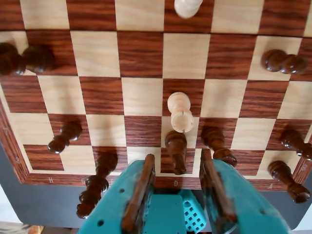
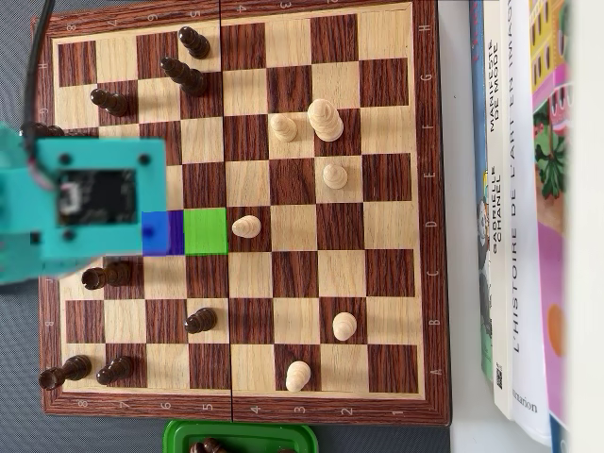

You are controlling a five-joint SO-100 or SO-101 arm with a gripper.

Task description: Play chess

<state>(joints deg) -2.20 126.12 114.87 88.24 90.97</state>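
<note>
I've got the gripper [image 1: 178, 168] hanging over the near edge of the chessboard [image 1: 141, 53] in the wrist view, teal jaws spread apart with nothing between them. Sitting right in the gap between the wooden finger pads [image 1: 139, 195] is a dark piece [image 1: 176, 148], not touched on either side as far as I can see. Just beyond it, at twelve o'clock, stands a pale rook [image 1: 180, 113], and further up at the top edge there's another pale piece [image 1: 186, 7], only partly in frame. At two o'clock from the jaws a second dark piece [image 1: 218, 145] stands just beside the right finger; at eight o'clock a tall dark piece [image 1: 96, 184] leans out over the board's rim. From overhead, the teal arm housing [image 2: 80, 203] covers the left side of the board at nine o'clock, with a blue square [image 2: 160, 232] and a green square [image 2: 205, 231] marked next to it, and a pale pawn [image 2: 246, 226] just at three o'clock of the green one. Books [image 2: 514, 208] lie along the right, and a green tray [image 2: 241, 436] at six o'clock holds dark pieces.
</note>
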